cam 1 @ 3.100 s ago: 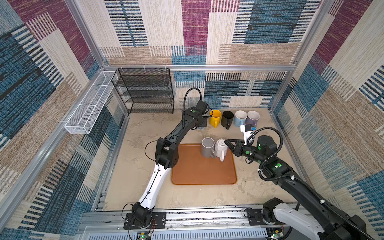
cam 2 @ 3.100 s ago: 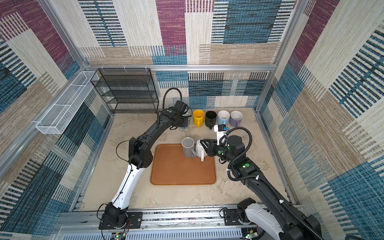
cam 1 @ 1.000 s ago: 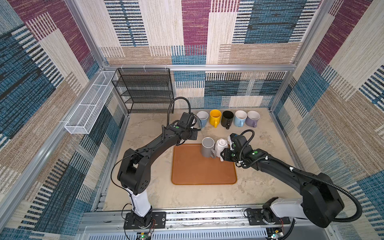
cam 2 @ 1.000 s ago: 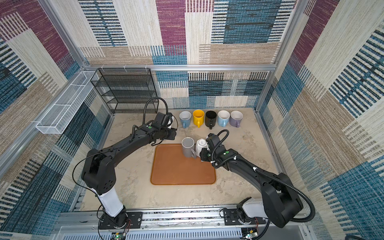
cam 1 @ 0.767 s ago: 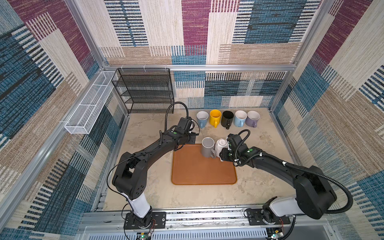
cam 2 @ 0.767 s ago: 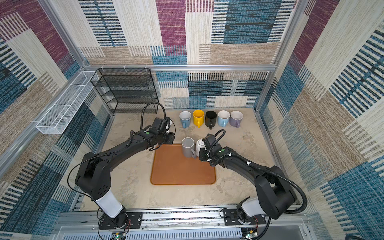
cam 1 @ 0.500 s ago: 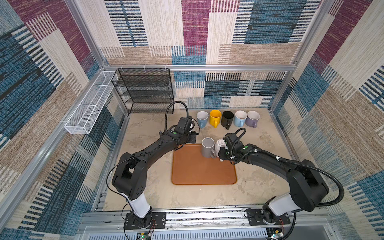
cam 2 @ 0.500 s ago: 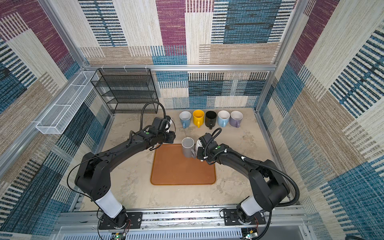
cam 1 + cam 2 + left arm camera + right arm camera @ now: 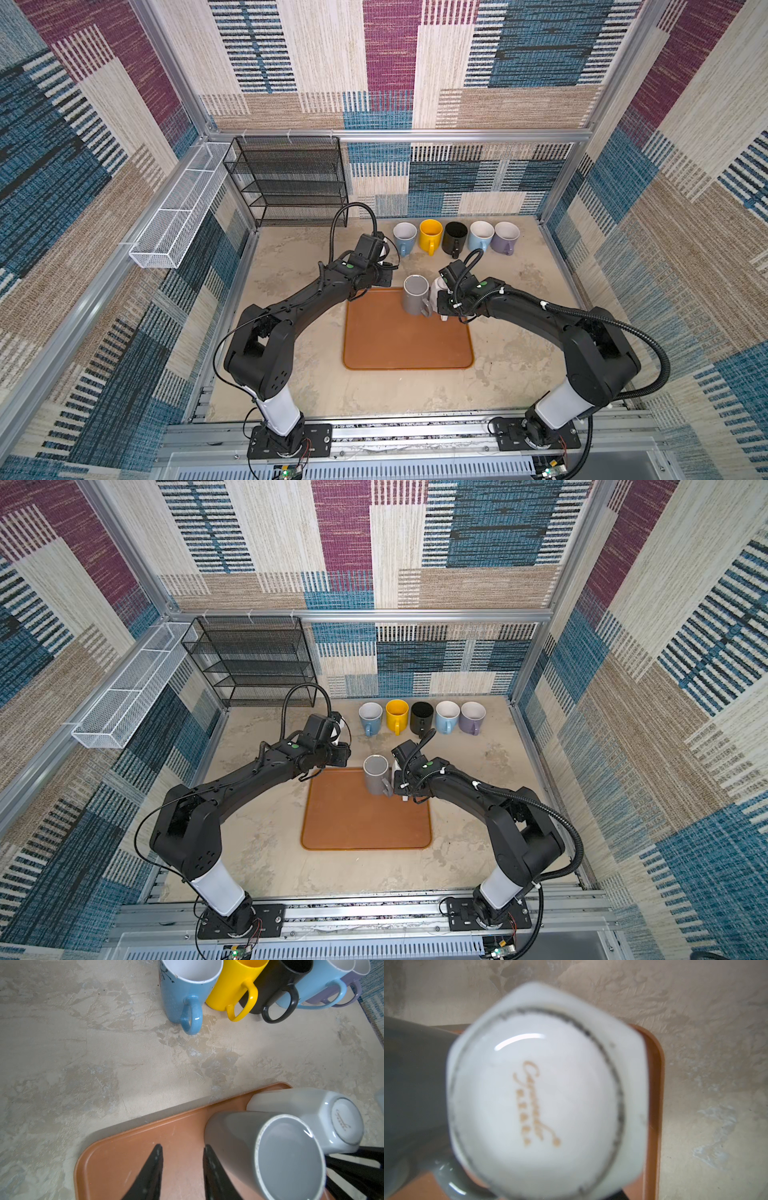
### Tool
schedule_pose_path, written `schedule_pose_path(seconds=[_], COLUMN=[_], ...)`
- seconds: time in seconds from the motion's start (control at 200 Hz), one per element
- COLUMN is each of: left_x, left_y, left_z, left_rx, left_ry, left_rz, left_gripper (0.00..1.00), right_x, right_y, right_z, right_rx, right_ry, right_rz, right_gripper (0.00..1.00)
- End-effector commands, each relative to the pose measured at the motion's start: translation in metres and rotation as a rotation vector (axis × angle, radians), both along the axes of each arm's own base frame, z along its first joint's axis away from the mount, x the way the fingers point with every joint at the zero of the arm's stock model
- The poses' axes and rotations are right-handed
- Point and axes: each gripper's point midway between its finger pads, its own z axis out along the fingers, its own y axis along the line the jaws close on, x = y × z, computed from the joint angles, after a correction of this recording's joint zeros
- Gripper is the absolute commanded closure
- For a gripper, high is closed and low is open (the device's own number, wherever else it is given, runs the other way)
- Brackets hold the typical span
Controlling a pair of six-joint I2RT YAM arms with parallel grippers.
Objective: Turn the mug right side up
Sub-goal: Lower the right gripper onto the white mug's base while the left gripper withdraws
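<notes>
Top view: where is the white mug (image 9: 436, 286)?

On the orange tray (image 9: 407, 345), in its upper right part, just beside the grey mug (image 9: 414, 296). It stands mouth down, base up, long axis vertical.

And the fingers?

The right gripper (image 9: 444, 306) is at the white mug; whether it clamps I cannot tell. The left gripper (image 9: 180, 1147) is parted, holding nothing, by the tray's upper left corner.

What changed?

Three seconds ago the left gripper was up at the mug row (image 9: 455, 237).
</notes>
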Motion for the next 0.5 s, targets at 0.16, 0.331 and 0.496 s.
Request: schedule_pose_path(seconds=[0.16, 0.331, 0.496], left_x=[0.003, 0.002, 0.001], left_y=[0.007, 0.01, 0.011], left_z=[0.003, 0.005, 0.008], left_rx=[0.031, 0.042, 0.043], left_ry=[-0.026, -0.029, -0.036], left_rz=[0.016, 0.02, 0.025], left_gripper=[0.66, 0.66, 0.67], right_x=[0.003, 0.003, 0.003], right_y=[-0.008, -0.011, -0.013], right_z=[0.001, 0.001, 0.004], right_rx=[-0.069, -0.092, -0.103], right_ry=[0.001, 0.0, -0.009], right_rz=[0.003, 0.006, 0.018], right_gripper=[0.77, 0.85, 0.94])
